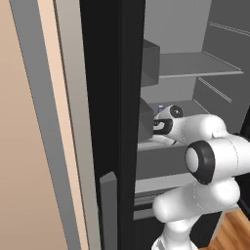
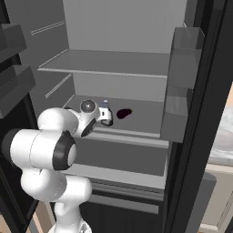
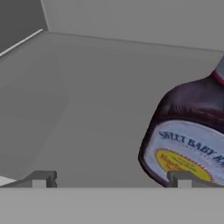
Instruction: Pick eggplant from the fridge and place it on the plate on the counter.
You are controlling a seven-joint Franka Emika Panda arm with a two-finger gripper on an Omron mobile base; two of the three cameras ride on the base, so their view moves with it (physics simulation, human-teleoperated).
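Fridge (image 2: 136, 27) open, grey inside. Arm (image 2: 45, 154) rises from 7 o'clock, reaches onto the middle shelf (image 2: 141, 119). End effector (image 2: 107, 116) low over that shelf, jaws hidden by the hand. Eggplant (image 2: 124, 113) lies on the shelf just at its 3 o'clock. Door bins (image 2: 182, 82) at 2 o'clock.

A kitchen. Open black-fronted fridge (image 2: 113, 27) with grey shelves and door bins; beige cabinet (image 1: 24, 146) just left of it. Sauce bottle (image 3: 188, 131) on a shelf inside.
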